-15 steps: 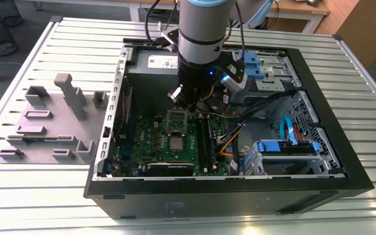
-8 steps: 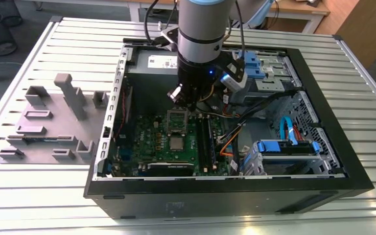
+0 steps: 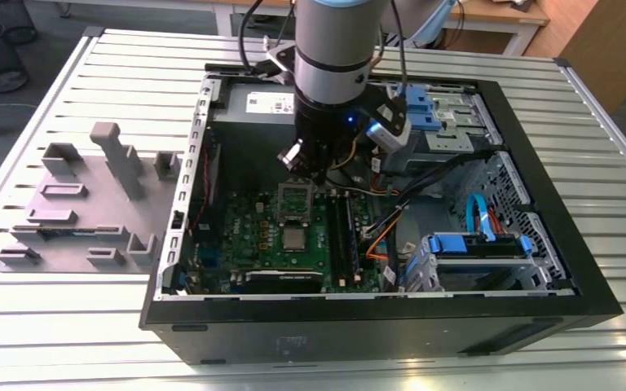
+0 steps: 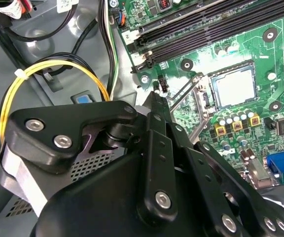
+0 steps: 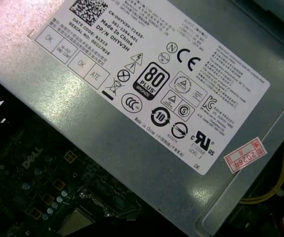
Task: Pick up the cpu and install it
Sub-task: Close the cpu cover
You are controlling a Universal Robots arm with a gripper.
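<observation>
The cpu [image 4: 234, 85], a small silvery square chip, lies flat in its socket on the green motherboard [image 4: 260, 54]. In the exterior view the cpu [image 3: 294, 238] sits mid-board inside the open computer case. The dark metal socket frame [image 3: 294, 198] stands swung up beside it, and its wire lever [image 4: 189, 106] is raised. My gripper [image 3: 304, 165] hangs over the board just behind the raised frame, apart from the chip. In the second wrist view the gripper [image 4: 156, 98] is a black linkage whose tip points toward the socket's lever.
The grey power-supply box [image 5: 157, 98] lies close behind the arm at the case's back [image 3: 258, 102]. Memory slots [image 4: 206, 24], a yellow cable [image 4: 33, 74] and blue drive cages [image 3: 476, 244] crowd the case. Lilac-grey holder blocks [image 3: 85, 212] stand at the exterior view's left.
</observation>
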